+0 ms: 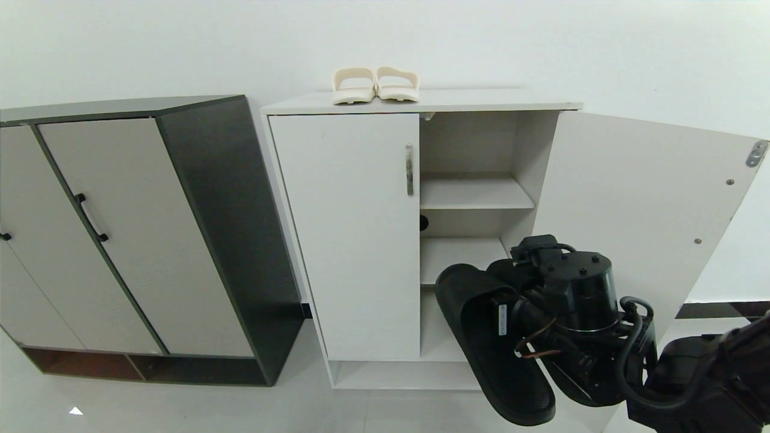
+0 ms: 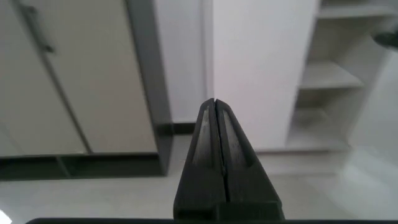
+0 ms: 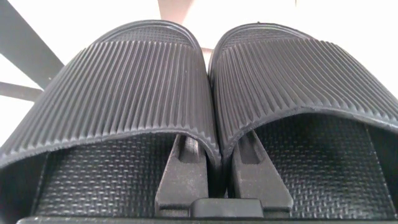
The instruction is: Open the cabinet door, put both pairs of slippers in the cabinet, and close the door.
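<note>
open door frees the shelves; closed door blocks the rest.

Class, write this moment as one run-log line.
right end effector: shut on black slippers | left end effector: shut, empty | right door: open | beige slippers: on cabinet top

Right arm enters from lower right with the wrist angled forward. Right pincer is clamped on the black slippers, one finger inside each, pinching their inner walls together. Left pincer: fingers pressed flat against each other.
</note>
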{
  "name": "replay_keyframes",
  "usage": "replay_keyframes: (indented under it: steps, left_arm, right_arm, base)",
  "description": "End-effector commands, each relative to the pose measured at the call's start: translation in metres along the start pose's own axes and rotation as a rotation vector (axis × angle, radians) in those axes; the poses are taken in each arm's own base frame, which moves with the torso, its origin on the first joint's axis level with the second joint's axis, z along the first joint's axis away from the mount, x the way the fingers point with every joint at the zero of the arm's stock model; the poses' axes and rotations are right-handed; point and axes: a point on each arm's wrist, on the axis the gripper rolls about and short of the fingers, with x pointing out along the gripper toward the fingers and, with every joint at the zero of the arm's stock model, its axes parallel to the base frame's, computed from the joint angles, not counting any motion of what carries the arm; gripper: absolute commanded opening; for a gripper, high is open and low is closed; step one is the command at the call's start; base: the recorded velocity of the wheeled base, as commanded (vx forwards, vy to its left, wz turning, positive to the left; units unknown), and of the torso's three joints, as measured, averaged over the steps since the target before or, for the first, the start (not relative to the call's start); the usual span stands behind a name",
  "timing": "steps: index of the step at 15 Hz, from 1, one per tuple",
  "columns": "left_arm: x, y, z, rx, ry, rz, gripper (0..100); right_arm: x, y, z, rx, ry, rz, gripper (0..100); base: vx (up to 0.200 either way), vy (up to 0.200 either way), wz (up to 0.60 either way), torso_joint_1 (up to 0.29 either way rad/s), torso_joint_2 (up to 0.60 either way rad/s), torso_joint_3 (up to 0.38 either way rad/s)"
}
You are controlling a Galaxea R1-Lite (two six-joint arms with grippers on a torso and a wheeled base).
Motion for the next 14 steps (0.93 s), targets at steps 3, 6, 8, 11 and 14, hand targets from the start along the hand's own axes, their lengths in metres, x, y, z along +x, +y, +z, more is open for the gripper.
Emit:
replay_keyframes:
  steps: [3,6,8,11,14]
  left_arm:
    - [-0.001,-0.001,-0.003,0.013,0.002,-0.018,0]
    - [-0.001,-0.001,-0.003,-0.045,0.003,-0.018,0]
    - [-0.001,-0.001,-0.003,-0.050,0.003,-0.018,0]
    - [-0.001,-0.001,-0.003,-0.050,0.003,-0.018,0]
    - [-0.001,-0.001,-0.003,-0.048,0.003,-0.020,0]
  right_arm:
    - [0.001,0.002,-0.004,-0.008,0.011,0.004,0]
    - [-0.001,0.007,-0.003,-0.014,0.005,0.017,0]
    - [-0.002,0.018,-0.004,-0.013,0.003,0.047,0]
    - [0.012,0.033,-0.004,0.027,-0.027,-0.026,0]
    - [0.028,0.041,-0.013,0.036,-0.014,-0.056,0]
  base:
    - [0.000,0.000,0.00,0.000,0.00,0.000]
    - [0.000,0.000,0.00,0.000,0.00,0.000]
    - [0.000,0.000,0.00,0.000,0.00,0.000]
    - [0.000,0.000,0.00,0.000,0.00,0.000]
    - [0.000,0.000,0.00,0.000,0.00,0.000]
